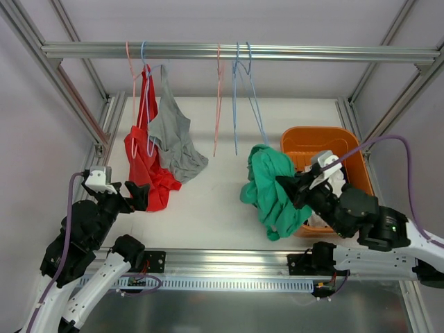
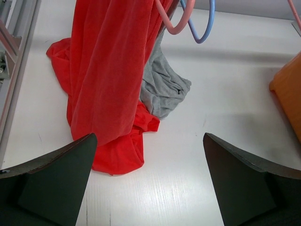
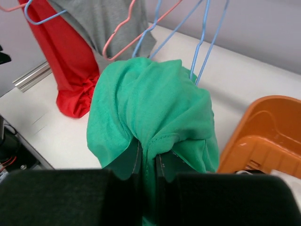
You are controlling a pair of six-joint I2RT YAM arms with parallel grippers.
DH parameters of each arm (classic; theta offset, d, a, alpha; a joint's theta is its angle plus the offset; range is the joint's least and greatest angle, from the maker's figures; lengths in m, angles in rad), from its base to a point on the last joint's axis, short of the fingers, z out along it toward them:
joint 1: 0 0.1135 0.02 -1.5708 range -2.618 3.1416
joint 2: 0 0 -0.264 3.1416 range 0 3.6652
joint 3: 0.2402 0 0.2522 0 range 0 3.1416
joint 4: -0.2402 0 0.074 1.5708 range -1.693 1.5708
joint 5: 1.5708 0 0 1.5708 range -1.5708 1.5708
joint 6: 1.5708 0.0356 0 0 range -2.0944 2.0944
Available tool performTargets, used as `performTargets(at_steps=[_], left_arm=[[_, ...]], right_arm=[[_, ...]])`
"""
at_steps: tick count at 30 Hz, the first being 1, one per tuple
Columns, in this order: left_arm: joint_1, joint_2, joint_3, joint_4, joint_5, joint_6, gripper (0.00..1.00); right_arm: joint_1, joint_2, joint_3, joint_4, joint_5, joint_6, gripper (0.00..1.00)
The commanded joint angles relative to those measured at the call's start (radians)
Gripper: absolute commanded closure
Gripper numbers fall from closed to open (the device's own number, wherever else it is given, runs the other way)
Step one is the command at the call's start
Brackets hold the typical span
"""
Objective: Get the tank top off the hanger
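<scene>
My right gripper [image 3: 149, 162] is shut on a green tank top [image 3: 150, 103], which hangs bunched from the jaws, still caught on a blue hanger; in the top view the green top [image 1: 269, 187] droops beside the orange basket. A red tank top [image 1: 143, 156] and a grey tank top [image 1: 173, 135] hang on a pink hanger [image 1: 130, 66] and a blue hanger [image 1: 146, 62] on the rail, their hems on the table. My left gripper [image 2: 148, 188] is open and empty, high over the table just in front of the red top [image 2: 108, 80].
An orange basket [image 1: 354, 149] with white cloth [image 1: 333, 182] inside stands at the right. An empty pink hanger [image 1: 218, 104] and an empty blue hanger [image 1: 243, 97] hang mid-rail. The metal rail [image 1: 277, 51] and frame posts border the white table [image 1: 215, 208].
</scene>
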Motion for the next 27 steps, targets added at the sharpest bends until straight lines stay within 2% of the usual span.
performTargets(at_steps=[1,10,19,27], left_arm=[[-0.007,-0.018,-0.011,0.036,-0.04,-0.008,0.01],[-0.005,-0.009,-0.011,0.039,-0.035,-0.008,0.01],[-0.007,0.003,-0.012,0.041,-0.029,-0.008,0.01],[-0.005,-0.001,-0.012,0.041,-0.026,-0.008,0.01]], right_arm=[[0.005,-0.019,0.114,-0.117,0.106,-0.045,0.99],[0.005,-0.051,0.252,-0.215,0.169,-0.082,1.0],[0.003,-0.051,0.409,-0.282,0.307,-0.163,1.0],[0.005,-0.073,0.452,-0.297,0.426,-0.237,1.0]])
